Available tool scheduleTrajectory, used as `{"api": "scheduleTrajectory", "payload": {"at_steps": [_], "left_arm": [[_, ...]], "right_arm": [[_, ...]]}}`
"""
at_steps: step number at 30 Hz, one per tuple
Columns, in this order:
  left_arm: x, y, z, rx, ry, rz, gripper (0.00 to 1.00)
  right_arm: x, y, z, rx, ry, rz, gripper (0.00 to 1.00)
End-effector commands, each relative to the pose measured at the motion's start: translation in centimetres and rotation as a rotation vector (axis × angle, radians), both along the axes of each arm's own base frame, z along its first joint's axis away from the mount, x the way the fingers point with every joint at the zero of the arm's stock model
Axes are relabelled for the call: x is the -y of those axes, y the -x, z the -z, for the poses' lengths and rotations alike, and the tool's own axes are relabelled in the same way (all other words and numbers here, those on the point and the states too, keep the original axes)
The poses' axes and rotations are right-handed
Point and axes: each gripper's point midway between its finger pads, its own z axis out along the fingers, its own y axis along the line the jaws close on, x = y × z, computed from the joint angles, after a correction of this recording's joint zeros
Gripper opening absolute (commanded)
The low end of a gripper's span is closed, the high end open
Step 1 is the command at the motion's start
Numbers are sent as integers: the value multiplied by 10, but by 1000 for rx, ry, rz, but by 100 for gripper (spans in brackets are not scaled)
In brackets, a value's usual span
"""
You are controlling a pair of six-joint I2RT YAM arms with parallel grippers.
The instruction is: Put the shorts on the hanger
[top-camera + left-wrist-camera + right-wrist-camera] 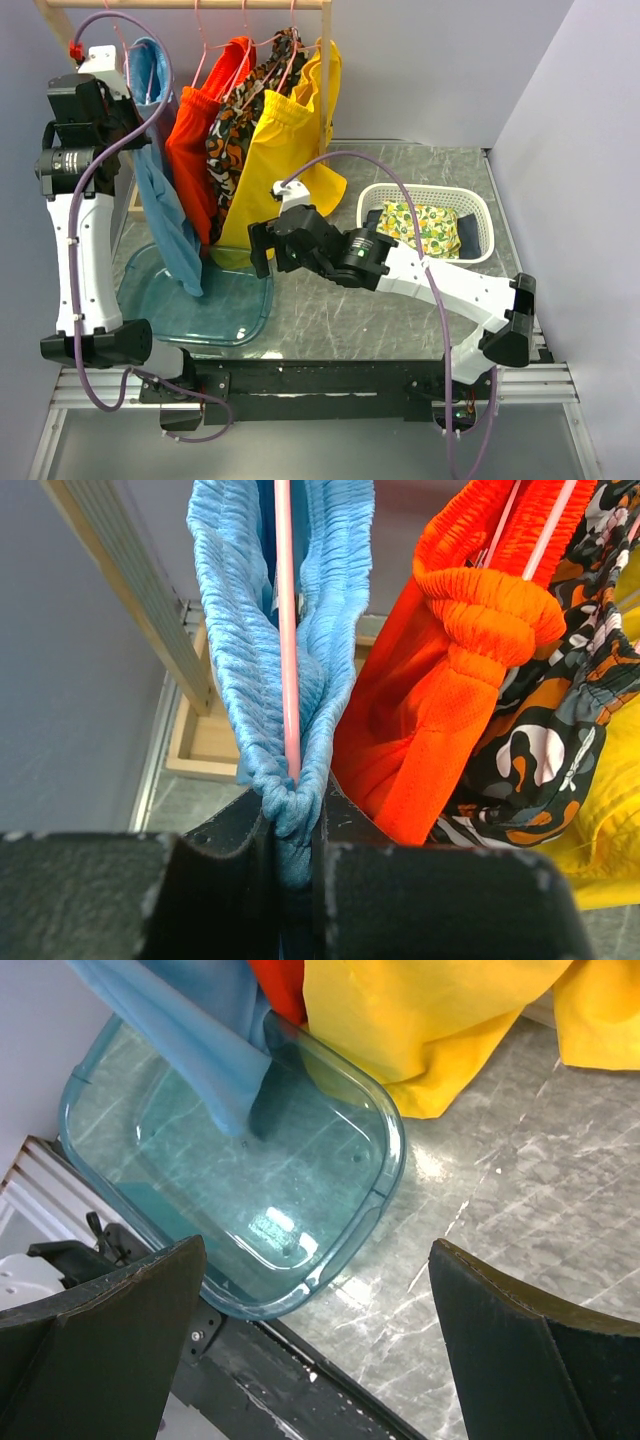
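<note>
The light sky-blue shorts point(165, 215) hang at the left end of the rack, their lower end trailing into a teal tray. In the left wrist view the ribbed waistband point(235, 660) is folded over the thin pink wire of the hanger point(285, 630). My left gripper point(293, 815) is raised high on the left point(122, 118) and is shut on the bunched waistband right where the pink wire meets it. My right gripper point(262, 250) is open and empty, well above the table beside the tray, with the shorts' hem point(215, 1070) ahead of it point(320, 1350).
Orange shorts point(195, 150), a dark patterned garment point(235, 130) and yellow shorts point(275, 160) hang on pink hangers from the wooden rail point(200, 4). The teal tray point(240, 320) lies front left. A white basket point(470, 200) holds a yellow-green patterned cloth point(420, 228).
</note>
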Motion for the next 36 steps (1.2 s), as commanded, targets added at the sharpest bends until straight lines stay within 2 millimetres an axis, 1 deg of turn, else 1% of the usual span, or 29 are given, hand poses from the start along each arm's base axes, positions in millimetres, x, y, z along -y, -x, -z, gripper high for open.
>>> {"api": "scheduleTrajectory", "payload": {"at_steps": [1, 4, 5, 7, 8, 10, 14, 15, 16, 17, 20, 23, 25, 27, 31, 36], "left_arm": [[0, 7, -77, 255, -92, 33, 1], [-1, 4, -77, 263, -86, 56, 1], [-6, 3, -78, 265, -80, 55, 1], [-4, 0, -80, 273, -61, 94, 1], [-9, -1, -83, 279, -61, 87, 1], [-10, -2, -88, 296, -68, 97, 1], [-5, -3, -100, 336, -76, 132, 1], [-5, -4, -101, 337, -74, 135, 1], [-9, -9, -97, 323, -66, 132, 1], [-10, -10, -101, 330, -62, 135, 1], [-15, -21, -92, 309, -33, 147, 1], [-20, -33, -78, 274, -14, 151, 1], [-19, -39, -68, 249, -4, 166, 1], [-20, -43, -63, 240, 3, 166, 1], [-28, -50, -55, 225, 8, 145, 2], [-30, -61, -43, 209, 38, 168, 3]], "right_arm": [[-10, -8, -25, 42, -45, 4, 100], [-13, -10, -23, 42, -38, 0, 100], [-15, -10, -21, 41, -32, -3, 100], [-16, -11, -21, 45, -26, -3, 100], [-16, -12, -19, 47, -20, -2, 100], [-16, -14, -21, 54, -17, 0, 100], [-18, -16, -19, 61, -8, -4, 100], [-19, -16, -20, 63, -8, -3, 100], [-20, -17, -19, 63, -4, -5, 100], [-20, -17, -17, 62, 1, -3, 100], [-21, -17, -14, 60, 13, -8, 100], [-21, -19, -11, 61, 24, -4, 100], [-22, -20, -11, 61, 22, -6, 100], [-23, -19, -10, 61, 23, -9, 100], [-25, -20, -9, 60, 28, -10, 100], [-23, -20, -4, 56, 39, -9, 100]]}}
